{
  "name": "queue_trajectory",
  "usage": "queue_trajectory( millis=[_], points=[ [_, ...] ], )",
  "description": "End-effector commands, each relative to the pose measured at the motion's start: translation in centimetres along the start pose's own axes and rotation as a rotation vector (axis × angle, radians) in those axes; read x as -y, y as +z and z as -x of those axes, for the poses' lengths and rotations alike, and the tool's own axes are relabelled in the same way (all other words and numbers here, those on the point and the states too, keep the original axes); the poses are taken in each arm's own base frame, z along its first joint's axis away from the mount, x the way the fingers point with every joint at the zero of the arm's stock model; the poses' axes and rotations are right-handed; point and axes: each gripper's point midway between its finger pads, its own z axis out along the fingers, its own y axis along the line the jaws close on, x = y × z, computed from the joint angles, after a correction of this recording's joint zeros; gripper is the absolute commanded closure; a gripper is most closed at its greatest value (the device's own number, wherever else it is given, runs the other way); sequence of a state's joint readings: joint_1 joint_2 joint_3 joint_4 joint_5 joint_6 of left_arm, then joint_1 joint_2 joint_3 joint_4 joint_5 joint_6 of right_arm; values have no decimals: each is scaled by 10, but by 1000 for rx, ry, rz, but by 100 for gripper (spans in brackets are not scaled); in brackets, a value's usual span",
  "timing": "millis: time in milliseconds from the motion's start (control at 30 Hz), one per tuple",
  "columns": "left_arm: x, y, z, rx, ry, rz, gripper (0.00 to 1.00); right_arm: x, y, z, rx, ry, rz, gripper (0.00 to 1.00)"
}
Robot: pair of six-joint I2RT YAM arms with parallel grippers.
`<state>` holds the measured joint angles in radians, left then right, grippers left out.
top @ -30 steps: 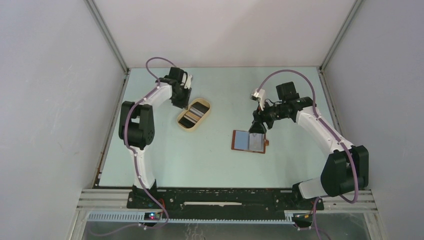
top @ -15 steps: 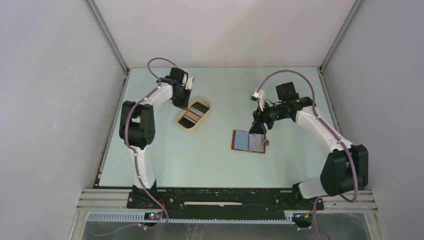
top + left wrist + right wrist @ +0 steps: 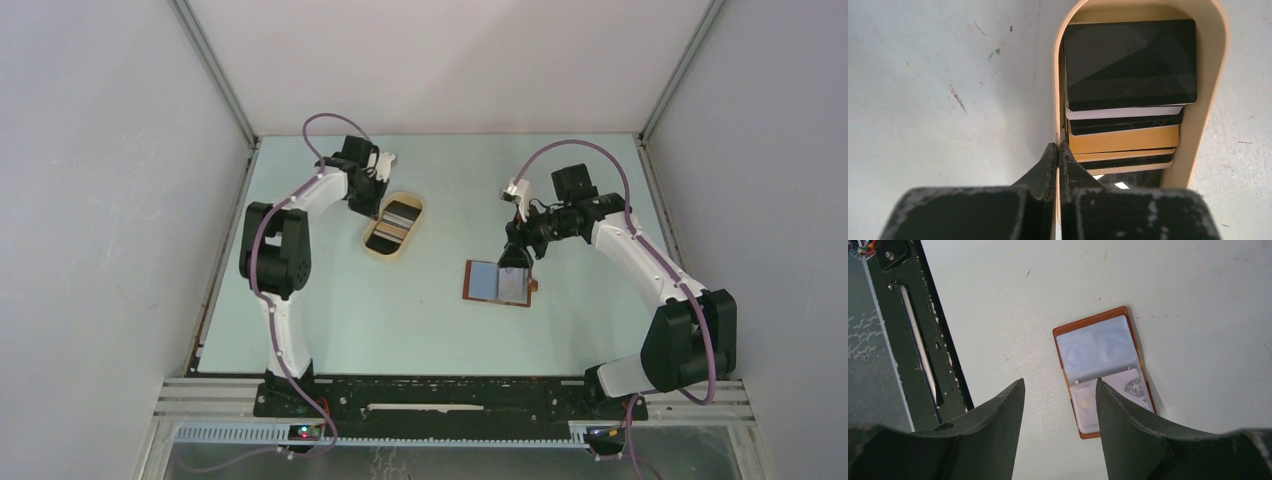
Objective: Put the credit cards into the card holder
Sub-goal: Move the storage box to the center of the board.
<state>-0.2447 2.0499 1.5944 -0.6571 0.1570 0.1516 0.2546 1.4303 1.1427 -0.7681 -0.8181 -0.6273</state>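
Note:
The credit cards [image 3: 1130, 65] lie stacked in an oval tan tray [image 3: 1215, 75], a black one on top and tan and black edges below; they also show in the top view [image 3: 395, 222]. My left gripper [image 3: 1057, 146] is shut on the tray's left wall, at the tray's far end in the top view [image 3: 372, 205]. The card holder [image 3: 1103, 367] lies open flat on the table, reddish-brown with clear sleeves, a pale card in one sleeve. My right gripper [image 3: 1059, 382] is open and empty, hovering over the holder's [image 3: 499, 283] far edge.
The arms' black base rail [image 3: 450, 395] runs along the near edge and shows at the left of the right wrist view [image 3: 923, 355]. Grey walls enclose the table on the left, back and right.
The left gripper has swung right with the tray's wall in it, and the tray has turned more upright and shifted slightly right. The right arm and the card holder have not moved.

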Motion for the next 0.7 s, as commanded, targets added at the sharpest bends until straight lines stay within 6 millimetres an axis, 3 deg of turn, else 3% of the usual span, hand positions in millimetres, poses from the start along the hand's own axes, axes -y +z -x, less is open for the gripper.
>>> queue_trajectory(
  millis=[0,400,667],
  points=[
    [31,-15,17,82,118,-85,100,1,-6,16,32,-43,1,37],
    [86,-13,9,89,384,-157,100,1,-6,16,31,-45,3,37],
    [103,-15,4,83,497,-160,95,1,-5,15,30,-43,4,37]
  ],
)
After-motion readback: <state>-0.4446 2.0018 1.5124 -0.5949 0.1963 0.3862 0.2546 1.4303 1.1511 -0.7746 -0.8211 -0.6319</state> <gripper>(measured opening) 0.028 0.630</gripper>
